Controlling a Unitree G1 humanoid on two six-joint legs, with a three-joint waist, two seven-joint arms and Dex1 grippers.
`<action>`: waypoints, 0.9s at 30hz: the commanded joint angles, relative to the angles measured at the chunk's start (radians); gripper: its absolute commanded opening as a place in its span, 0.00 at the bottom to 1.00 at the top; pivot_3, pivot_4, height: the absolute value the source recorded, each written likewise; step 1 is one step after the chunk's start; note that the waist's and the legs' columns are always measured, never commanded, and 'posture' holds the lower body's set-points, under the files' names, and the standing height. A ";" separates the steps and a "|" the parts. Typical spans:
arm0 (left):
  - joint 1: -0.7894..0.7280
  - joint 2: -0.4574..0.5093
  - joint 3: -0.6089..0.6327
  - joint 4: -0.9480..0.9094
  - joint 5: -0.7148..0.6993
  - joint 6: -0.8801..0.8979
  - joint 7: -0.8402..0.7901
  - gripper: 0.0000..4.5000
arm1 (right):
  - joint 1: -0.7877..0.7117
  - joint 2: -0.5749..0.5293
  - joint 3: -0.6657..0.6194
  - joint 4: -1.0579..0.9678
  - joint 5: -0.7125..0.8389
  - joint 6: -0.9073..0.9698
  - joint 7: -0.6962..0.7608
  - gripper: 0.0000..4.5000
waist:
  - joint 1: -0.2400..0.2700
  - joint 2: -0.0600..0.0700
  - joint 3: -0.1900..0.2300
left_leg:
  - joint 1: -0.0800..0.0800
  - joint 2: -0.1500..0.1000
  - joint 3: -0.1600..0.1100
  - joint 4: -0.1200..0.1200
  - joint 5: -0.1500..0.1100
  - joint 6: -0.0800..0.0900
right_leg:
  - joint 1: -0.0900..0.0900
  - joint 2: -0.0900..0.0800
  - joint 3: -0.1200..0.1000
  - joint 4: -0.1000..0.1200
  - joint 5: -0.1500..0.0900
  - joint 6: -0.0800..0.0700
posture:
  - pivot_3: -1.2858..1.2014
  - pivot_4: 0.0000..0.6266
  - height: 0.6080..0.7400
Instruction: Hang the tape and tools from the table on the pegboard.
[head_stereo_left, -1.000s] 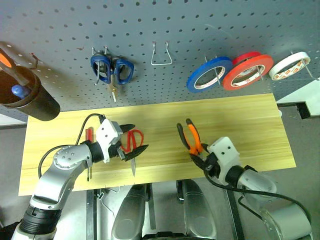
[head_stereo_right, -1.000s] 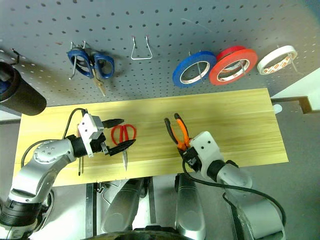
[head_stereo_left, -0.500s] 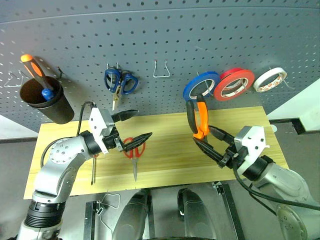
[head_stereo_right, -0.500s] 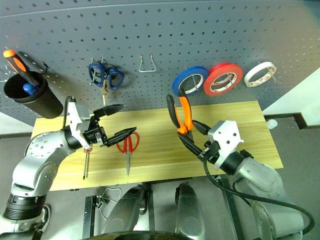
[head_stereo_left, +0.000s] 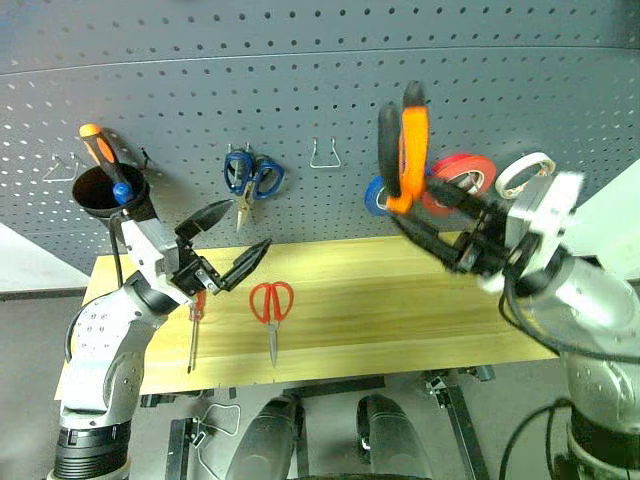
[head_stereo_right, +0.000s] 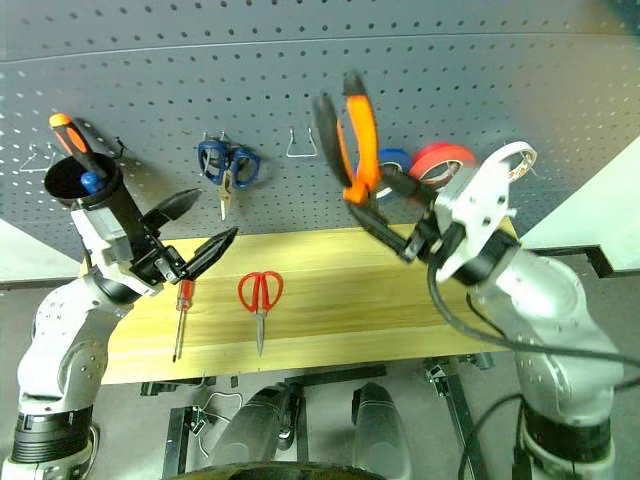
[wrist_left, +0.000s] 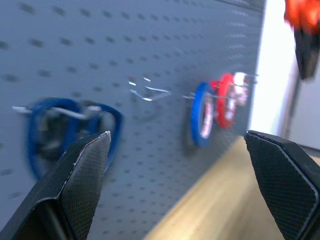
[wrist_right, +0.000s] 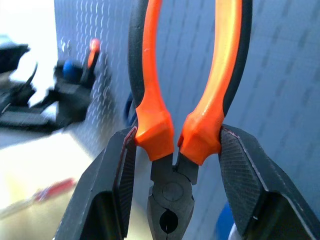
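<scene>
**Pliers held aloft before pegboard; scissors and screwdriver pending on table**

Right gripper (head_stereo_left: 447, 232) clamped on the pliers (head_stereo_left: 402, 150) at the pivot end, just below the orange grips, handles pointing up in front of the pegboard (head_stereo_left: 300, 100). Nearest free fitting: the empty wire hook (head_stereo_left: 325, 155), left of the pliers and right of the blue-handled scissors (head_stereo_left: 251, 175). White tape (head_stereo_left: 527, 172) already hung at far right, beside the red roll (head_stereo_left: 462, 172).

Left gripper (head_stereo_left: 221, 243) spread wide and empty, raised over the left end of the table (head_stereo_left: 430, 310). Red-handled scissors (head_stereo_left: 271, 305) and red-handled screwdriver (head_stereo_left: 196, 322) lying flat on the table, apart from each other.

Handling assessment: pliers judged rigid and fairly heavy, rubbery grips unlikely to slip; hold near the pivot sound, leaving the gap between the handles free to slide over a hook. Scissors judged light and stiff; best taken at the blades, finger loops left free.
</scene>
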 joint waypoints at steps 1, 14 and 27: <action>0.005 -0.012 0.015 -0.018 0.006 -0.037 0.028 1.00 | -0.125 0.050 0.031 0.056 -0.020 -0.057 -0.058 0.46 | 0.005 -0.001 -0.003 | 0.000 0.000 0.000 0.000 0.000 0.000 | 0.000 0.000 0.000 0.000 0.000 0.000 | 0.56 0.21 0.89; 0.046 -0.049 -0.034 -0.052 0.035 -0.058 0.085 1.00 | -0.369 0.356 0.286 0.430 -0.296 -0.286 -0.202 0.46 | -0.008 0.000 -0.004 | -0.001 0.000 0.000 0.000 0.002 0.001 | -0.002 0.000 0.001 0.001 0.002 -0.001 | 0.56 0.29 0.89; 0.102 -0.035 -0.039 -0.134 0.011 -0.032 0.122 1.00 | -0.415 0.526 0.353 0.661 -0.394 -0.402 -0.212 0.46 | -0.013 0.003 -0.002 | -0.001 0.001 0.000 0.000 0.002 0.000 | -0.003 0.000 0.001 0.002 0.002 -0.001 | 0.56 0.37 0.89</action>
